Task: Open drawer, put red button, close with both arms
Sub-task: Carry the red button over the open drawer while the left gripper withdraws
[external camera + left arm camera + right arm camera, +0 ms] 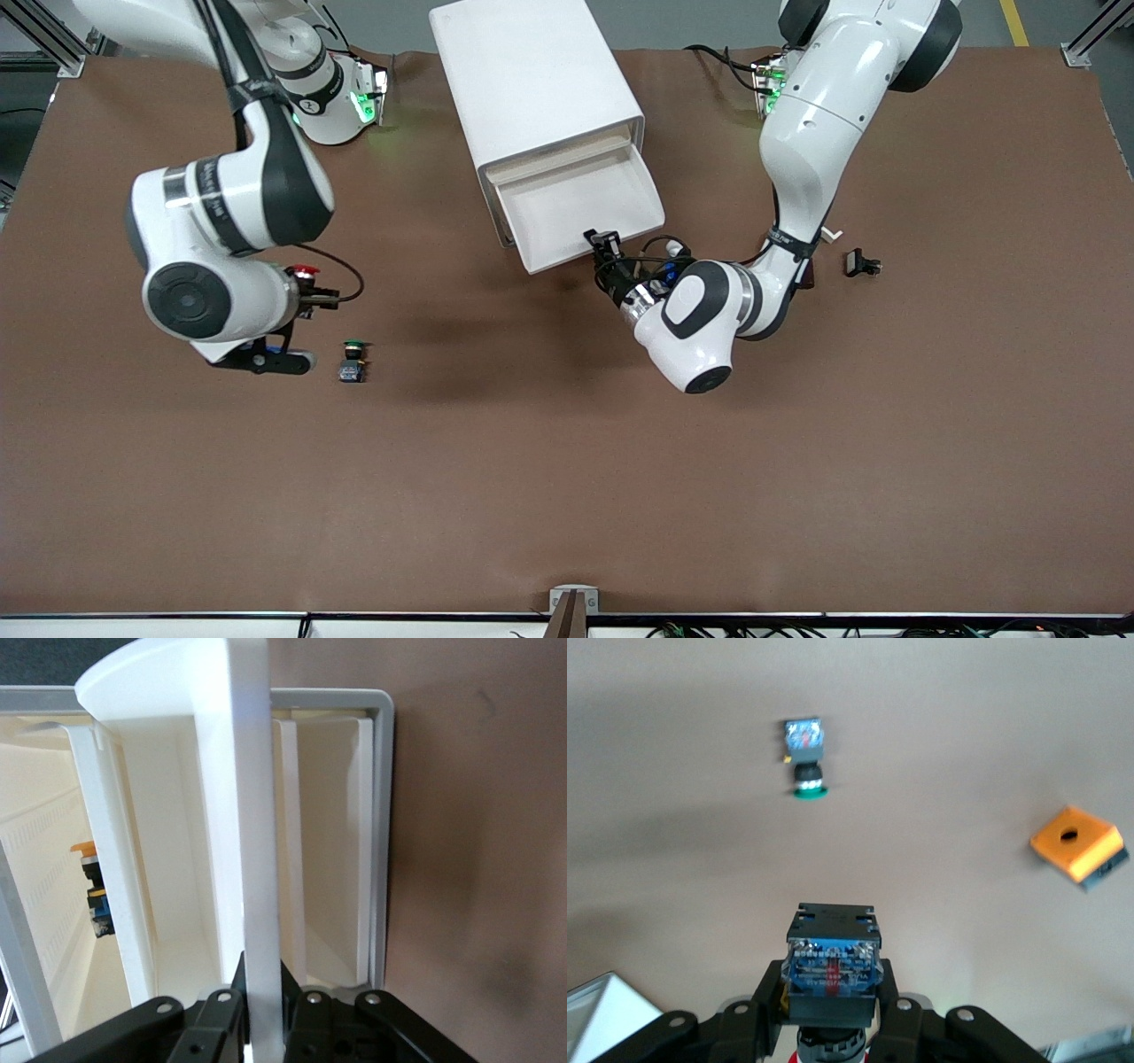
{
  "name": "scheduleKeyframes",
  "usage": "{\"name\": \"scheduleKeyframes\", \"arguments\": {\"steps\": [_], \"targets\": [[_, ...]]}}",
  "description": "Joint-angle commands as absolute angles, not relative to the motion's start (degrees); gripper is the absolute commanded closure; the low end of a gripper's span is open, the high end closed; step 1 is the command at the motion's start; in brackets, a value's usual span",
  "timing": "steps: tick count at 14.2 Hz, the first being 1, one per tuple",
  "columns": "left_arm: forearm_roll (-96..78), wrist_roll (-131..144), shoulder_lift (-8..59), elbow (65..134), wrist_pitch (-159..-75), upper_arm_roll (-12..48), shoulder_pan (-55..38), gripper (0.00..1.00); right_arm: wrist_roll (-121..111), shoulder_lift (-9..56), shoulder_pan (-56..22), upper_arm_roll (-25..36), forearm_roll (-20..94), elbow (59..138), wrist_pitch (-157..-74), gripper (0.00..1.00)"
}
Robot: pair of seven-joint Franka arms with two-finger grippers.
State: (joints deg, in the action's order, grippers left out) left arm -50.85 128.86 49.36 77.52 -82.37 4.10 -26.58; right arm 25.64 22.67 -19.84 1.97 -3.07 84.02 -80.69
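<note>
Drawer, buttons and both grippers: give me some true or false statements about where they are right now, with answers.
1. The drawer is pulled open. True.
2. The left gripper hangs over bare table, holding nothing. False: it is shut on the drawer's front edge.
3. The right gripper is shut on the red button. True.
4. The green button lies inside the drawer. False: it lies on the table toward the right arm's end, nearer the front camera than the drawer.
5. The red button is already in the drawer. False: it is up in the air over the table.
</note>
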Motion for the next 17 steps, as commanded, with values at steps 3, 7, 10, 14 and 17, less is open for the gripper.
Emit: {"name": "scheduleKeyframes", "arguments": {"steps": [3, 7, 10, 14, 17], "targets": [[-50.45, 123.32, 49.57, 75.76, -84.64, 3.34, -24.7, 0.57, 46.79, 23.2, -29.6, 2.11, -0.81, 80.42, -75.85, 0.71], [-49.84, 122.79, 49.39, 73.66, -84.55, 3.43, -22.68, 0.0, 66.58, 23.55, -36.9, 2.2, 6.58, 79.02, -76.55, 0.71], [-44.41, 122.17, 48.52, 70.23, -84.46, 2.55, -22.5, 0.0, 78.71, 24.17, -40.59, 2.2, 10.79, 77.61, -81.01, 0.71], [-34.04, 117.52, 44.31, 69.96, -84.46, -0.16, -22.5, 0.0, 91.99, 26.18, -45.61, 2.2, 11.25, 77.61, -89.11, 0.71], [-31.11, 111.03, 40.97, 69.96, -84.46, -3.06, -21.54, 0.0, 96.14, 28.29, -47.98, 2.2, 12.56, 77.78, -94.46, 0.71]]}}
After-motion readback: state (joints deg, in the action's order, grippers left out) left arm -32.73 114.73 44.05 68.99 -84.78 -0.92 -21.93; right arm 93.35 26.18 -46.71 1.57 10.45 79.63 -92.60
